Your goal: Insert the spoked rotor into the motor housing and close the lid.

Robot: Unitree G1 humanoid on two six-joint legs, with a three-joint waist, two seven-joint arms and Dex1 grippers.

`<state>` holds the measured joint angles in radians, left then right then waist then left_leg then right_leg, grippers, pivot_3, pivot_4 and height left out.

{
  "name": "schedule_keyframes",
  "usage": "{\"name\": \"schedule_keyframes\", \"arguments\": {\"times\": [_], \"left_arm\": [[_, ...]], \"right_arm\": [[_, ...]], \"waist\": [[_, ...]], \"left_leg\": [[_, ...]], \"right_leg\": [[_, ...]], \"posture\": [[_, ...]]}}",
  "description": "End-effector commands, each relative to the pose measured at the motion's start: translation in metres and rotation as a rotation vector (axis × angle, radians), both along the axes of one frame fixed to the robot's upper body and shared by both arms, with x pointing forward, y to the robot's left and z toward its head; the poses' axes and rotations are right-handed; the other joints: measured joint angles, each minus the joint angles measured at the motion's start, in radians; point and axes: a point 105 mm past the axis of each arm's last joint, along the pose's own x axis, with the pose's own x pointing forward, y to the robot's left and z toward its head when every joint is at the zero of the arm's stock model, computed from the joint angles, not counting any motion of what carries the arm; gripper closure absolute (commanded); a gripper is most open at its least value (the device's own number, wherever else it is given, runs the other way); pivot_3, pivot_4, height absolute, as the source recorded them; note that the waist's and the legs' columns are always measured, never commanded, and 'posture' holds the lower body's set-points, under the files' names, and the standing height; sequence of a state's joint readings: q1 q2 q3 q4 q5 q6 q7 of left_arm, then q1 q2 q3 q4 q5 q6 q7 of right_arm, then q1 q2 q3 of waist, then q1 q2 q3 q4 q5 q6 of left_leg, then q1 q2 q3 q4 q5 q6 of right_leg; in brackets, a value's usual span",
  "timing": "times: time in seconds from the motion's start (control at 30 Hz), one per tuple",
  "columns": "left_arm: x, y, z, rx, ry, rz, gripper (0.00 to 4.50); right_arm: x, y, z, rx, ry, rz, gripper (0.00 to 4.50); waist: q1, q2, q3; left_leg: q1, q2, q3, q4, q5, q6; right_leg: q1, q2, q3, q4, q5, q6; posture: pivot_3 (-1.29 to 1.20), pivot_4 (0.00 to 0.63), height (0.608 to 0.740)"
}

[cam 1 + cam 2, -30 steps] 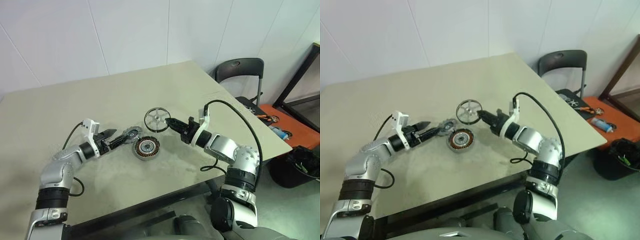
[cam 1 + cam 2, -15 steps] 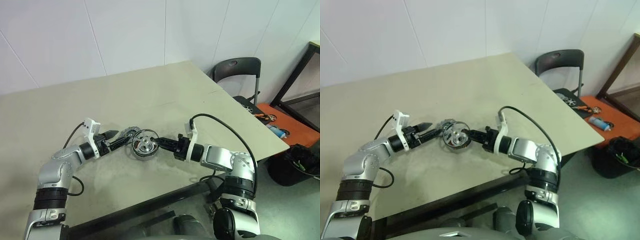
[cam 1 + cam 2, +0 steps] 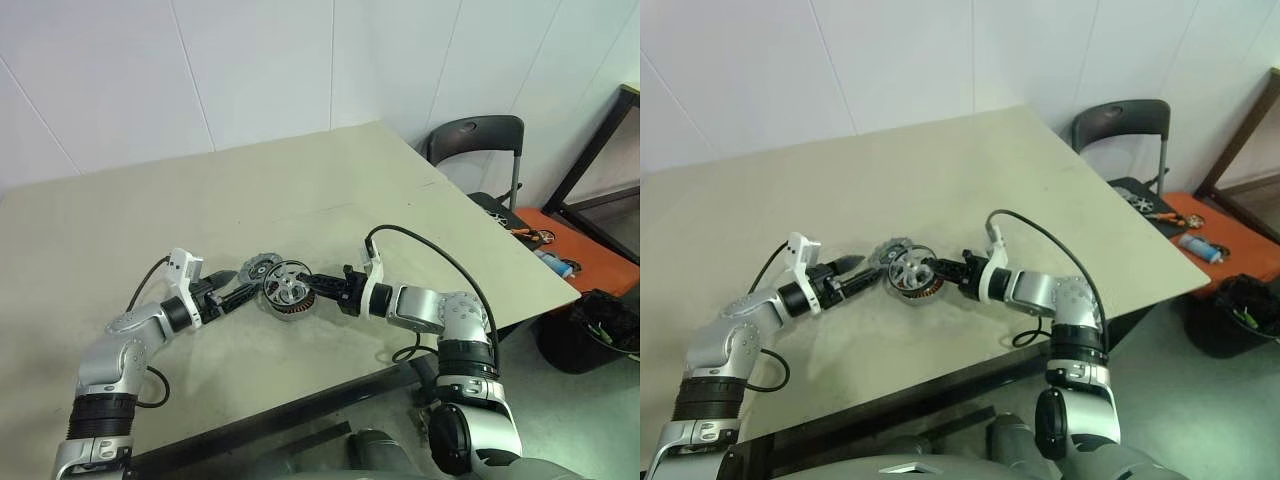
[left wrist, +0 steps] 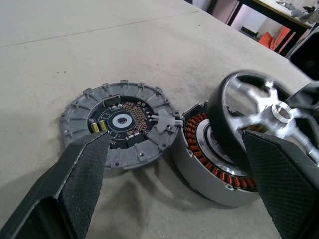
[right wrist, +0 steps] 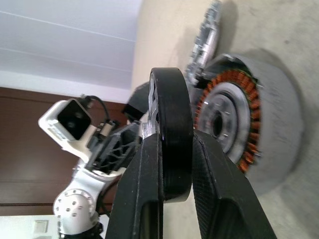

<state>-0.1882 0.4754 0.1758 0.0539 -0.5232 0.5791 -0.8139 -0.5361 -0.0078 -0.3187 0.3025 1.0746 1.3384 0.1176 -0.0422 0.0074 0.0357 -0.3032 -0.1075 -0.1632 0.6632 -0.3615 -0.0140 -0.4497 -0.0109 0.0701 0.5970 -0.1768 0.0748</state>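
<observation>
My right gripper [image 3: 312, 286] is shut on the spoked rotor [image 3: 288, 283], a wheel with a dark rim and silver spokes, pinching the rim [image 5: 172, 129] between its fingers [image 5: 144, 189]. The rotor stands tilted on edge right over the motor housing [image 4: 209, 167], a round silver cup ringed with copper windings. I cannot tell whether they touch. The lid [image 4: 119, 122], a flat grey notched disc with a dark centre, lies on the table against the housing. My left gripper [image 3: 240, 286] stands open just to the left of lid and housing, holding nothing.
The beige table [image 3: 330, 180] has its front edge [image 3: 300, 395] close below the parts. A black chair [image 3: 480, 150] stands at the table's right corner, with an orange surface holding tools [image 3: 560, 255] and a black bin [image 3: 610, 320] beyond. The right arm's cable [image 3: 440, 255] loops above it.
My right gripper has carried the spoked rotor down and to the left, from the air behind the housing to directly over it. The left gripper has stayed open in about the same place.
</observation>
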Motion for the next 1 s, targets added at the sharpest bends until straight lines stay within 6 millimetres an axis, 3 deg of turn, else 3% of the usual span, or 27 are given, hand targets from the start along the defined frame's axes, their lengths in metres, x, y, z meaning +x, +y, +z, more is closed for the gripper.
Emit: {"name": "schedule_keyframes", "arguments": {"times": [0.03,0.27,0.77,1.0], "left_arm": [[0.001,0.002,0.018,0.002,-0.058,0.004,0.0],[0.003,-0.001,0.023,0.003,-0.061,0.002,0.0],[0.005,0.003,0.01,0.0,-0.041,0.008,0.0],[0.005,0.007,0.004,-0.002,-0.041,0.011,0.0]], "right_arm": [[-0.003,0.008,0.005,0.022,-0.025,0.025,4.04],[0.003,0.009,-0.007,0.008,-0.002,-0.027,4.04],[0.013,0.001,0.008,0.05,-0.046,-0.051,4.04],[0.008,0.004,0.0,0.036,-0.025,-0.039,4.04]], "waist": [[0.0,0.0,0.0],[-0.001,0.0,0.0],[-0.002,0.0,0.0],[-0.001,0.0,0.0]], "left_leg": [[0.0,0.0,0.0,0.0,0.0,0.0],[0.0,0.0,0.0,0.0,0.0,0.0],[0.001,0.0,0.0,0.001,0.0,-0.001],[0.0,0.0,0.0,0.001,0.001,-0.002]], "right_leg": [[0.0,0.0,0.0,0.0,0.0,0.0],[0.0,0.0,0.0,0.001,0.0,0.0],[0.0,0.0,0.0,0.001,0.0,0.0],[0.0,0.0,0.0,0.001,0.0,0.0]], "posture": [[0.0,0.0,0.74],[0.0,0.0,0.74],[0.0,0.0,0.74],[0.0,0.0,0.74]]}}
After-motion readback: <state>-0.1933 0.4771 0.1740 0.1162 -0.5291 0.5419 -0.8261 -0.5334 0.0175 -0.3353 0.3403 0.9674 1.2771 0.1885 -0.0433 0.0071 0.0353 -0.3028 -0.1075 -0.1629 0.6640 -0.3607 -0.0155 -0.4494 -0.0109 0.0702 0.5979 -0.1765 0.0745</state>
